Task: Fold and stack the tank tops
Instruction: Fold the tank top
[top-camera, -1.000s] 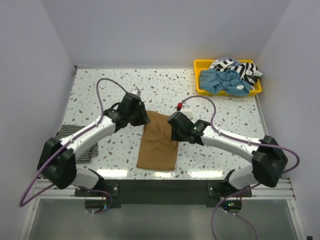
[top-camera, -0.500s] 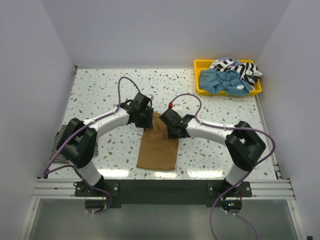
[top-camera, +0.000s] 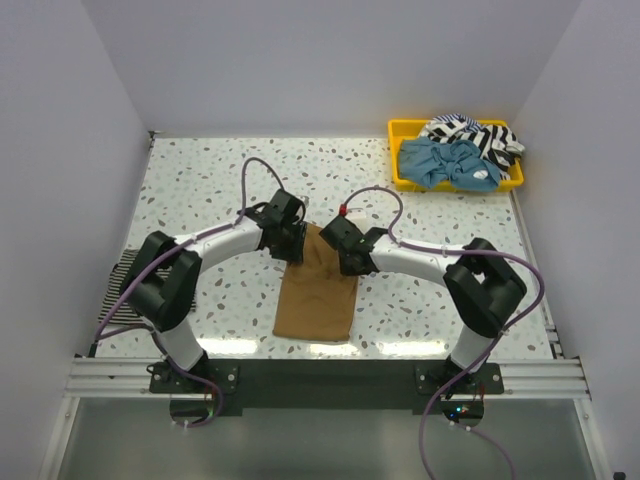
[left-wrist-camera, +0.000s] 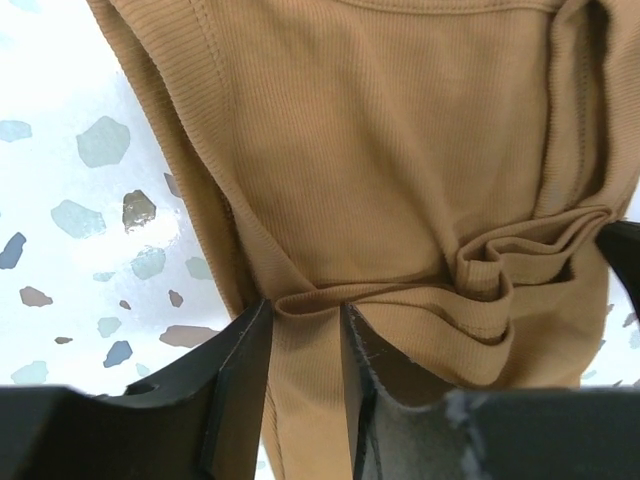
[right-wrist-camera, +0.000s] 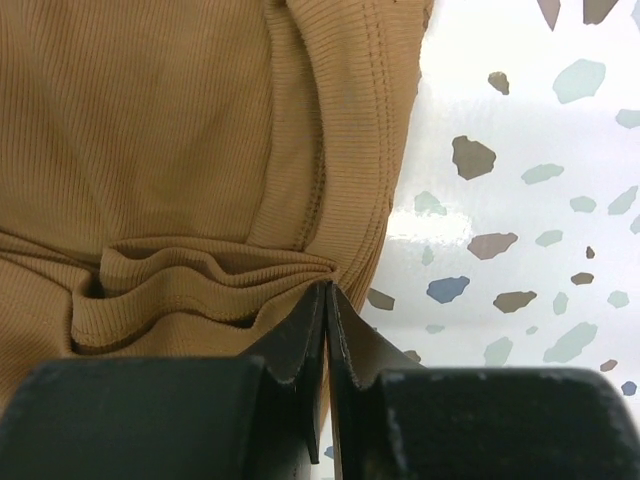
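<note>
**Right pincer gripping the side edge of the tan top, left still closing**

The tan tank top (top-camera: 315, 295) is a plain brown ribbed knit with stitched hems. It lies as a long, narrow folded strip on the speckled table (top-camera: 200, 180), well apart from the yellow tray (top-camera: 408, 124), to the tray's near left. Its end toward the tray's side of the table is gathered into soft wrinkles between the two arms.

The left gripper (left-wrist-camera: 305, 320) is closing on that gathered end, with a band of tan cloth filling the gap between its fingers. The right gripper (right-wrist-camera: 326, 300) is clenched nearly flat at the hem on the side closer to the tray. The folds run in to its tips, so it pinches the cloth's edge.

A light blue top (top-camera: 445, 163) and a black-and-white striped top (top-camera: 480, 135) lie crumpled inside the tray. Another thin-striped top (top-camera: 122, 272) lies farthest from the tray, at the table's left edge, partly hidden by the left arm.

A second ago both arms were held higher over the table, with their elbows out wide. Now the elbows are drawn in and lowered, and the wrists have moved down toward the table. The right pincer stood apart then and is now pressed together. The tan top's near end has not moved.
</note>
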